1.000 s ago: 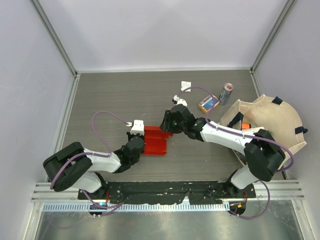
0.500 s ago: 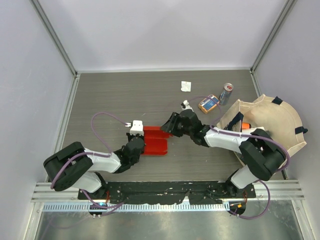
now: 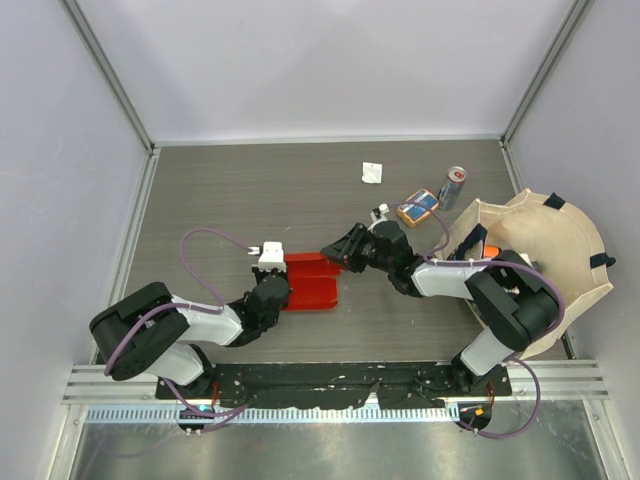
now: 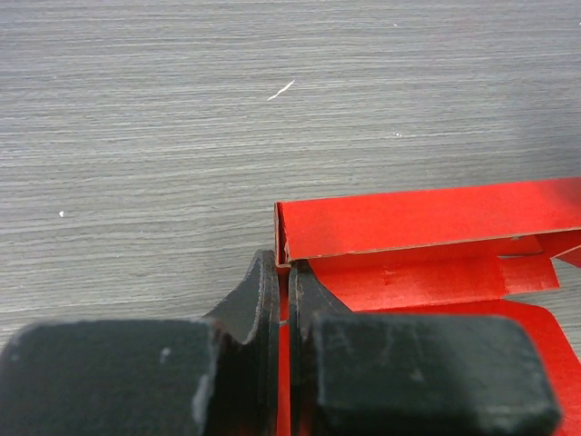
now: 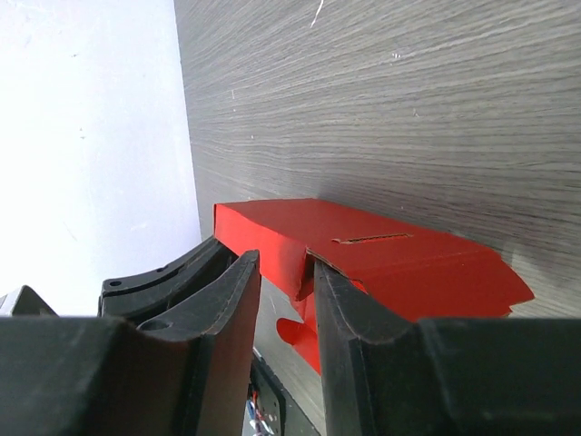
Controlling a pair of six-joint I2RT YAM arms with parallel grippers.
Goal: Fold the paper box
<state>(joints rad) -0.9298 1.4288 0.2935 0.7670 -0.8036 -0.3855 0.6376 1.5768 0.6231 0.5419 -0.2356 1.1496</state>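
Step in hand: we judge this to be the forming of one end of the paper box (image 3: 312,285), with one arm anchoring and the other working a panel along its crease.
Left end effector (image 4: 282,272): clamped shut on a thin red wall at the box's left corner, the card pinched flat between the pads.
Right end effector (image 5: 286,272): its jaws stand apart, astride an edge at the box's other end. The card lies close against one finger with a gap on the other side, so we see no pinch yet.
Doing it well: we would keep the left clamp steady so the box cannot slide on the desk (image 3: 250,190). We would then bring the right fingers squarely onto the edge and turn the panel about its printed crease rather than pulling it.
Care: the card is thin, and a skewed grip could buckle the panel or tear it near the slot.
Where the box is: on the desk's middle, between the two end effectors, near the left arm.
How the box looks: bright red thin cardboard, partly formed. One long wall is upright, the floor panel is flat, flaps are loose at the end, and the panel the right wrist camera faces has a narrow slot cut into it.
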